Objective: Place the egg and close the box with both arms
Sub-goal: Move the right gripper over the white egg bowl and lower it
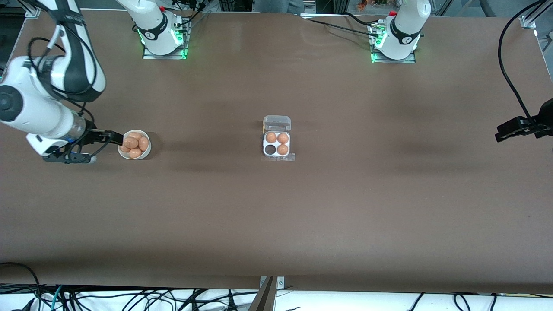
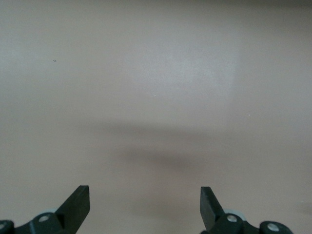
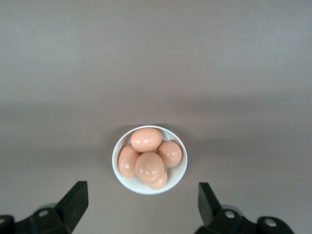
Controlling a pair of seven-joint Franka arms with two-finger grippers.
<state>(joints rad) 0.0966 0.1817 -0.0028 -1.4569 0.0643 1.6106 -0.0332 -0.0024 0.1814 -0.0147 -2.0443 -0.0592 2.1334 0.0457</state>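
Observation:
The box (image 1: 277,144) sits mid-table with its clear lid (image 1: 277,123) open and laid flat toward the robots' bases. It holds three brown eggs; the cell (image 1: 270,149) nearest the front camera on the right arm's side is empty and dark. Several more eggs (image 1: 131,142) lie in a round white bowl (image 1: 147,153) toward the right arm's end. My right gripper (image 1: 114,137) is open and empty just beside the bowl; in the right wrist view the eggs (image 3: 149,165) and bowl (image 3: 127,181) lie just ahead of the gripper (image 3: 141,191). My left gripper (image 1: 501,131) is open and empty over bare table (image 2: 145,191).
The brown table (image 1: 276,224) is bare around the box. Cables hang along the table's front edge (image 1: 129,298) and a black cable (image 1: 510,77) loops near the left arm's end.

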